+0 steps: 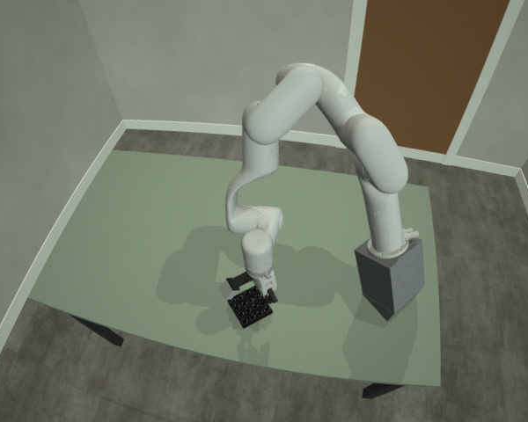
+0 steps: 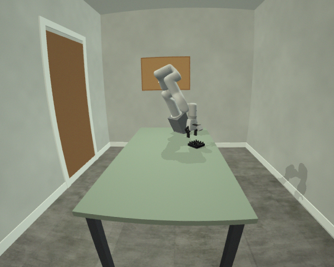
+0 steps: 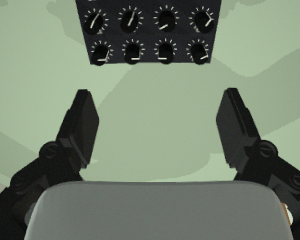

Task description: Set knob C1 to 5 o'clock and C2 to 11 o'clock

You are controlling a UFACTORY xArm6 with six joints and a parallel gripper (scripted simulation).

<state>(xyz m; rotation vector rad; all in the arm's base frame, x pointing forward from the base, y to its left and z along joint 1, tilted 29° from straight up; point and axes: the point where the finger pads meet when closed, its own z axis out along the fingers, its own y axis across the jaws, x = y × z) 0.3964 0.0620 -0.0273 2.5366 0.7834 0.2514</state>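
The knob box (image 1: 249,307) stands on the table (image 1: 132,213) near its long edge, toward the corner where the arm's base (image 1: 407,281) sits. Tiny white labels are printed by the knobs (image 3: 129,20), too small to read in the wrist view; two rows of four knobs show there, each with a white line. The gripper (image 3: 157,123) hangs above the table just beside the box, fingers spread wide apart with nothing between them.
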